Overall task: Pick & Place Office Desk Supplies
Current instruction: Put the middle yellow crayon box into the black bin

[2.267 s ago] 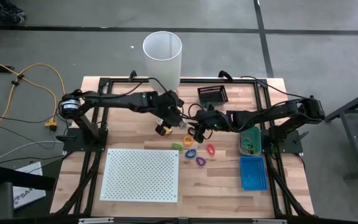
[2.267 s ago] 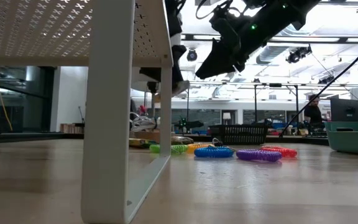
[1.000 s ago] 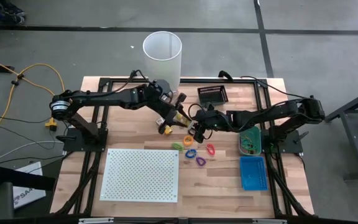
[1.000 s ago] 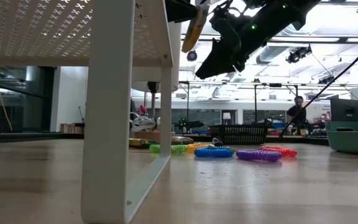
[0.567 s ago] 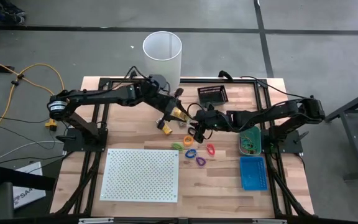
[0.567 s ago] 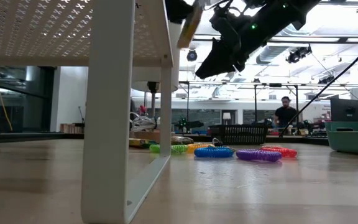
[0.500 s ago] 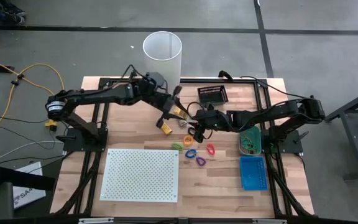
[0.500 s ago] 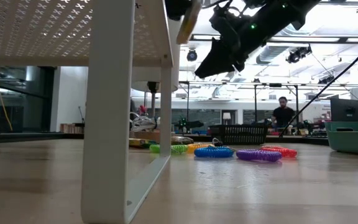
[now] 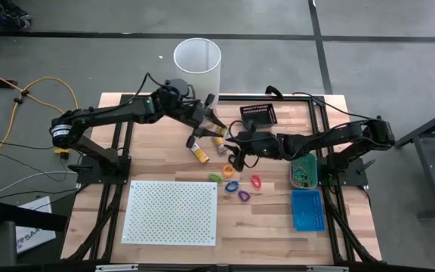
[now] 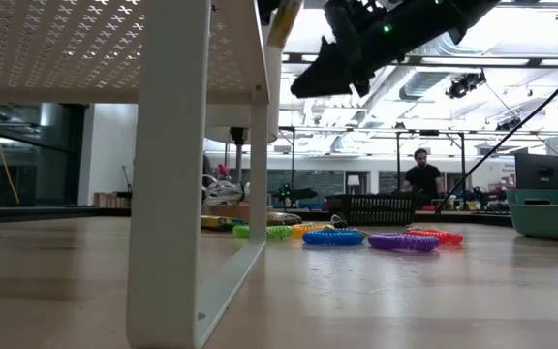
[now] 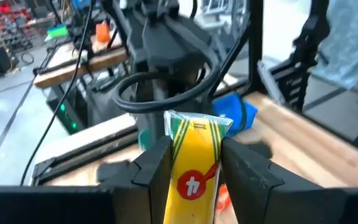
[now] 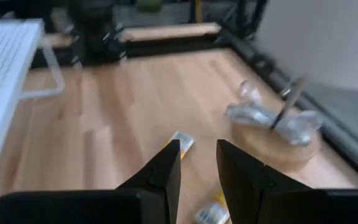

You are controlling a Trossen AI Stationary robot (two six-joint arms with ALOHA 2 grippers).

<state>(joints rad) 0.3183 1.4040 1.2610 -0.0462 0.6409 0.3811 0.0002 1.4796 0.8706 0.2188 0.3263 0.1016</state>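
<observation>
Your left gripper [image 9: 211, 125] hangs above the table near the tall white cylinder [image 9: 197, 68], with its fingers [image 11: 154, 167] clamped on a yellow crayon packet [image 11: 192, 175]. The packet sits upright between the two fingers, long axis running along them, its green-striped end sticking out past the fingertips toward the right arm. Below and just beside those fingertips, a second yellow packet [image 9: 199, 154] lies flat on the wood, long axis slanting toward the white perforated board [image 9: 171, 211]. Further right, your right gripper [image 9: 235, 153] hovers with its fingers [image 12: 164, 171] slightly apart and nothing between them. Beyond its fingertips lies that loose packet [image 12: 181, 142]; below them, on the table, are the coloured loops [image 9: 235, 185].
</observation>
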